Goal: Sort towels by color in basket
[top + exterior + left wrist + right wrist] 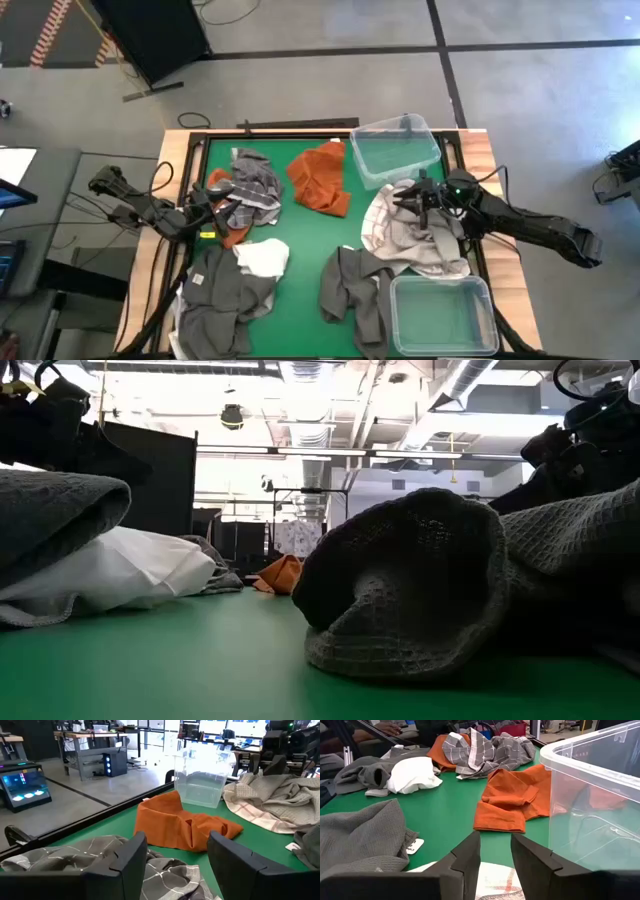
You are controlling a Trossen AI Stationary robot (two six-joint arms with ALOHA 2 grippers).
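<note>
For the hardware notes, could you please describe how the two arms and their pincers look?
Both arms are dark, jointed and slender, with black cables along them. The right arm shows a small green light near its wrist. Each pincer, left pincer and right pincer, has two broad, flat, matte black fingers with angular stepped edges.

Even, diffuse light falls from above, leaving only soft shadows under the towels on the green tabletop (pixel 300 250). In the low view, ceiling lights (pixel 300 372) blow out to white glare, and the dark grey towel (pixel 420 585) up close looks soft and dim. In the right wrist view, the clear bin (pixel 600 795) shows pale reflections, and the near fingers (pixel 467 857) are blurred.
</note>
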